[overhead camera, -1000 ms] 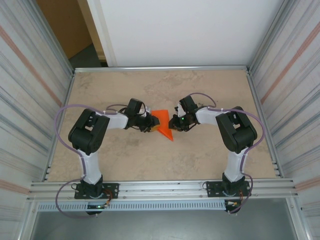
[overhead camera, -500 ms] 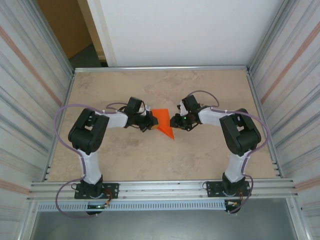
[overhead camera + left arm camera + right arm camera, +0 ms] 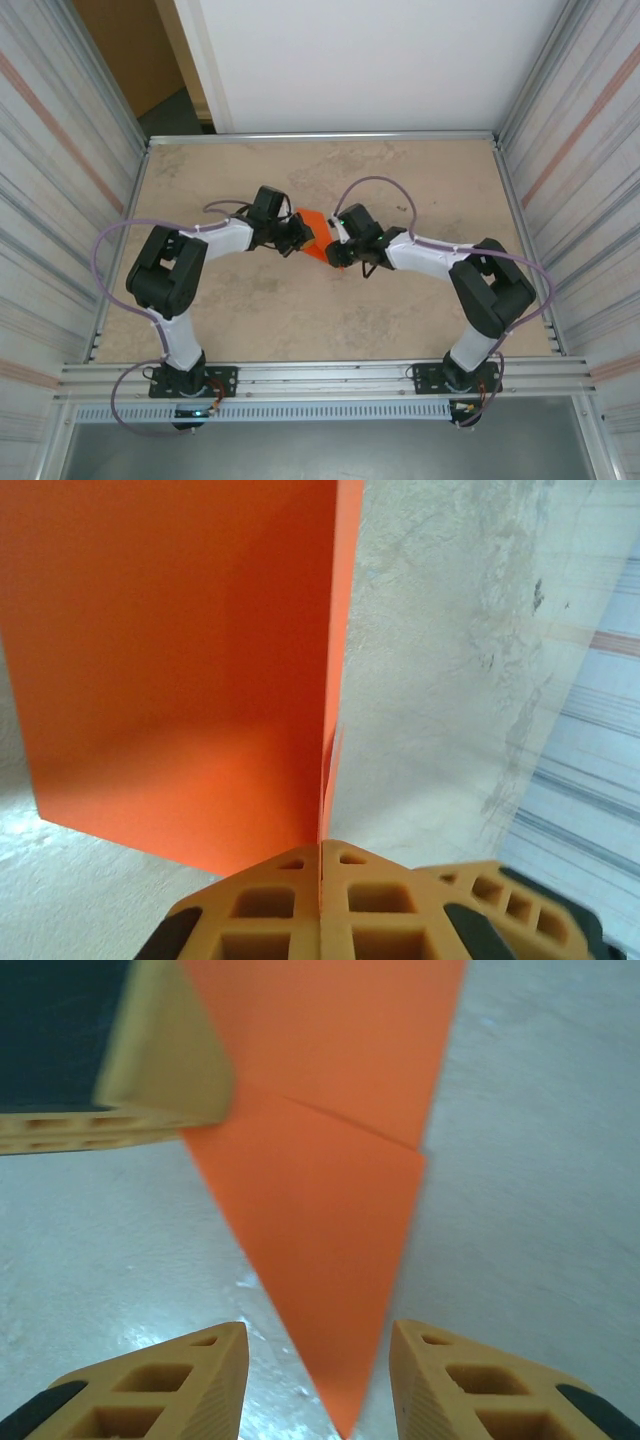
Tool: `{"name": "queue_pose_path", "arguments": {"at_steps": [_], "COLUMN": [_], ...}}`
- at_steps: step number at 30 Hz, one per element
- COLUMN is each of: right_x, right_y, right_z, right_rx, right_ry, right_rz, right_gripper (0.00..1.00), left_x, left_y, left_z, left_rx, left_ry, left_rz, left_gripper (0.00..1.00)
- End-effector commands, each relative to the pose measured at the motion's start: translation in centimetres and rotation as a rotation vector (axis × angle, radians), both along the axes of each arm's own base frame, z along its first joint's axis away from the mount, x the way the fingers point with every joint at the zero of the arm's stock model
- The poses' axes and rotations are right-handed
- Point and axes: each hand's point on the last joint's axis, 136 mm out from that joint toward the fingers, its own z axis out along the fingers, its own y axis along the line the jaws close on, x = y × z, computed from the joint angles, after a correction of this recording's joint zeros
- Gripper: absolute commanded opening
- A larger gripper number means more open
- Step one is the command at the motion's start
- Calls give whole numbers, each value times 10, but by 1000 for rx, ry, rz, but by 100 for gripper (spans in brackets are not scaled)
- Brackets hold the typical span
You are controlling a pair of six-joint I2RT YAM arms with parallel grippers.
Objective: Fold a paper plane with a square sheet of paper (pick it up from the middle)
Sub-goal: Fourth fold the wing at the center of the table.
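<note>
**A:** How does the right hand (image 3: pixel 318 1348) stand?

**B:** Its two fingers are spread. The pointed tip of the folded orange paper (image 3: pixel 320 1230) lies between them and touches neither.

**A:** And farther out from that hand?

**B:** The paper widens away from it, with a crease line running across. Beyond the crease, ahead and to the left, a finger (image 3: pixel 150 1060) of the left hand (image 3: pixel 320 848) sits against the paper.

**A:** What is the left hand doing?

**B:** Its fingers are pressed together, pinching the paper at a folded edge. From the pinch a broad flap spreads forward and to the left, and the thin edge runs straight ahead. The table (image 3: pixel 430 680) shows past it on the right. Whether the flap rests flat cannot be told.

**A:** And from above?

**B:** The hands meet at the paper near the table's middle, with the paper between them.
</note>
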Motion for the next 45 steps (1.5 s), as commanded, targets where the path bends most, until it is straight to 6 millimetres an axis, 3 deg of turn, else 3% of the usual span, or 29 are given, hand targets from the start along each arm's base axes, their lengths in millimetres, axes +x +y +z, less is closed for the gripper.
{"name": "queue_pose_path", "arguments": {"at_steps": [1, 14, 45], "right_x": [10, 1, 12], "right_y": [2, 24, 26], "right_z": [-7, -26, -33], "right_rx": [-71, -66, -99], "right_ry": [-86, -83, -116], "right_rz": [47, 133, 115], "right_gripper": [42, 44, 36], "left_x": [0, -2, -4], "left_y": [4, 3, 1], "left_z": [6, 3, -3], "left_rx": [29, 36, 31], "left_ry": [39, 71, 101], "left_rz": [48, 57, 53], "left_gripper": [2, 3, 9]}}
